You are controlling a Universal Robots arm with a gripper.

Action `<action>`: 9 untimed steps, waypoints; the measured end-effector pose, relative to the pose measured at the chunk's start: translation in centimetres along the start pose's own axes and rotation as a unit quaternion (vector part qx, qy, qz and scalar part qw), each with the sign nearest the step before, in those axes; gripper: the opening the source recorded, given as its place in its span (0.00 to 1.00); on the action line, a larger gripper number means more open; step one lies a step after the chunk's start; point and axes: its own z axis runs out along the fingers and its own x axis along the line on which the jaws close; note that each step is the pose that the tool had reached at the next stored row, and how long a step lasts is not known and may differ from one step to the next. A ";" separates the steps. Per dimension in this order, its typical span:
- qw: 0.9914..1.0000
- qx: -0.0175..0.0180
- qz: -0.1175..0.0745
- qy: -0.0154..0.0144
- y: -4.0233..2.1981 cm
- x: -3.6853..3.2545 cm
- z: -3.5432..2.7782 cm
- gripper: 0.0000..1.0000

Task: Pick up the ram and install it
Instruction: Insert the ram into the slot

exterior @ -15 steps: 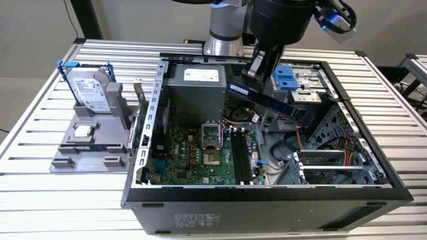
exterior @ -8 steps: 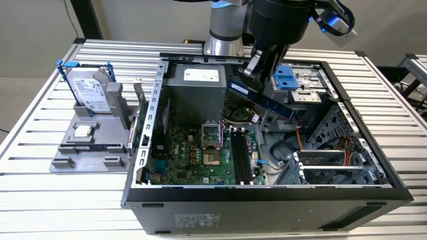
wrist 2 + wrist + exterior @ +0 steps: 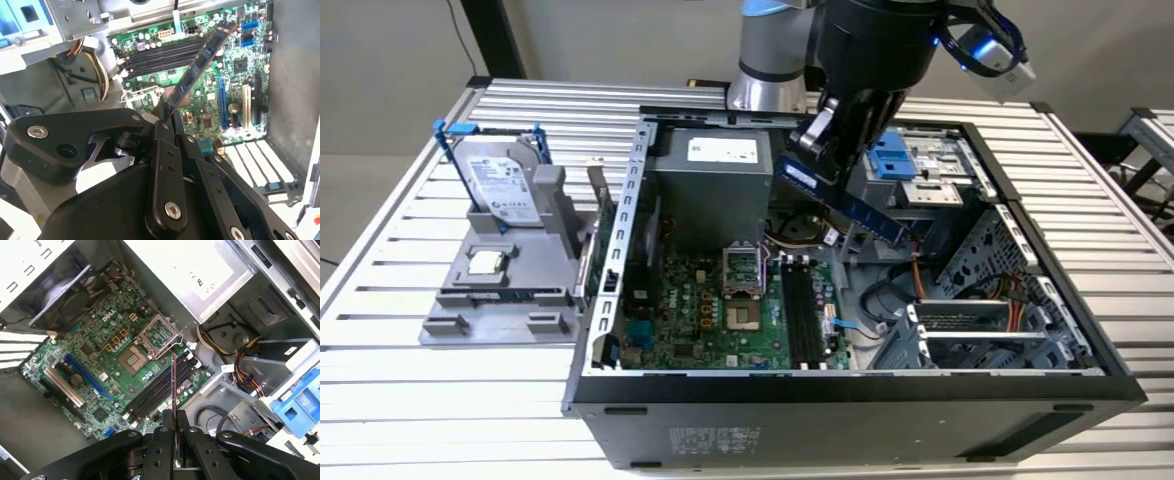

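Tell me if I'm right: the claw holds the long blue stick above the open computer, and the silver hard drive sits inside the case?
Not quite. The gripper does hold the ram above the open computer case, but the silver hard drive stands outside it, on the grey stand at the exterior view's left.

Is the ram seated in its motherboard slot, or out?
Out. The gripper holds the ram tilted in the air above the empty black memory slots.
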 end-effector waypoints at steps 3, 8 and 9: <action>1.000 0.001 0.020 0.000 0.01 0.01 0.03 0.00; 0.999 0.002 0.052 -0.001 0.01 0.02 0.10 0.00; 0.998 0.002 0.058 -0.001 0.01 0.02 0.12 0.00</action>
